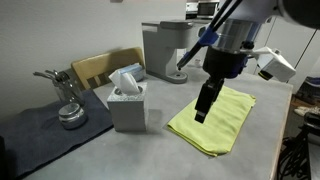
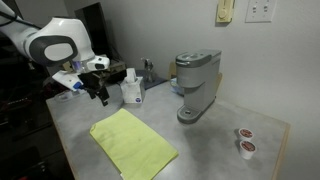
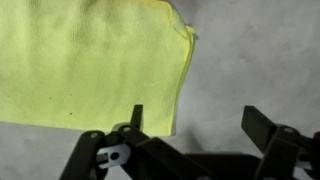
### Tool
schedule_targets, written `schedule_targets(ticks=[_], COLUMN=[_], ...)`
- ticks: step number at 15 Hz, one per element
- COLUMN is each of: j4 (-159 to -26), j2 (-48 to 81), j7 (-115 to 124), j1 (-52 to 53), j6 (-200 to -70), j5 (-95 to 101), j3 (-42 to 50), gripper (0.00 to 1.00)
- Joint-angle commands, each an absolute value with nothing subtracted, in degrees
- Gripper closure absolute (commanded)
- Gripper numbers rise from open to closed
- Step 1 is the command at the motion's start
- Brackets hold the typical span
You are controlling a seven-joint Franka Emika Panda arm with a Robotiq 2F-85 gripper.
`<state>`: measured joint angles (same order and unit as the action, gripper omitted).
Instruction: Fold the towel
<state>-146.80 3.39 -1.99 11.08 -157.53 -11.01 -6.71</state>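
A yellow-green towel (image 1: pixel 215 122) lies flat on the grey table; it shows in both exterior views (image 2: pixel 132 145) and fills the upper left of the wrist view (image 3: pixel 90 60). My gripper (image 1: pixel 203 104) hangs above the towel's edge with its fingers wide apart and nothing between them. In the wrist view the gripper (image 3: pixel 200 125) has one finger over the towel's edge and one over bare table. In an exterior view the gripper (image 2: pixel 102 93) hovers above the towel's far corner.
A grey tissue box (image 1: pixel 127 103) stands near the towel. A grey coffee machine (image 2: pixel 195 85) is on the table, with two small pods (image 2: pixel 245 140) beside it. A metal utensil holder (image 1: pixel 68 100) sits on a dark mat. A wooden chair (image 1: pixel 100 68) stands behind.
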Motion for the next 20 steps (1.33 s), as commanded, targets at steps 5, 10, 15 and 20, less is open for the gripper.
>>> schedule_targets(ticks=[5, 10, 15, 20], j4=[-140.4, -140.8, -139.4, -137.6], j2=[15.3, 14.8, 17.3, 19.7], j7=[19.0, 17.7, 18.2, 22.6], j1=[12.1, 11.7, 11.9, 15.0], j6=[-158.2, -157.5, -157.5, -156.8], j5=[2.7, 1.4, 0.4, 2.6], j3=[-4.3, -4.8, -5.2, -3.7], gripper=[0.00, 0.00, 0.00, 0.00])
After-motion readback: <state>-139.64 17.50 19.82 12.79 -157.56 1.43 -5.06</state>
